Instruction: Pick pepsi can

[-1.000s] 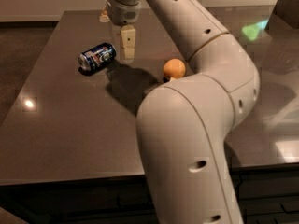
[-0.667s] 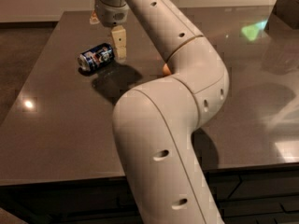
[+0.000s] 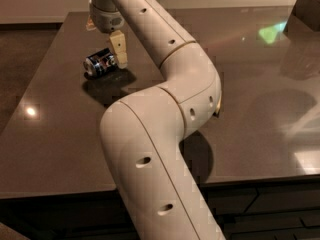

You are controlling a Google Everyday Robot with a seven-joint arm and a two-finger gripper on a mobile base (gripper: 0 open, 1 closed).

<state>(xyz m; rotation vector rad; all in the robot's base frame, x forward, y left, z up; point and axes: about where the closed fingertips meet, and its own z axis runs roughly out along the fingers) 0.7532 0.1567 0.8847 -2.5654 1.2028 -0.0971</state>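
Note:
The pepsi can (image 3: 100, 63) lies on its side at the far left of the dark table (image 3: 55, 134); it is dark blue with silver ends. My gripper (image 3: 106, 46) hangs just above and behind the can, open. One tan finger (image 3: 119, 49) reaches down beside the can's right end, close to it; I cannot tell whether it touches. The other finger shows only as a stub at the gripper's left side. The can is not held.
My white arm (image 3: 170, 134) crosses the middle of the table from the front edge up to the gripper and hides what lies behind it. A dark object (image 3: 306, 4) stands at the far right corner. The table's left edge runs close to the can.
The arm has swung left and the gripper has shifted left, nearer to the can. The orange fruit seen beside the arm earlier is now hidden behind it. The can has not moved.

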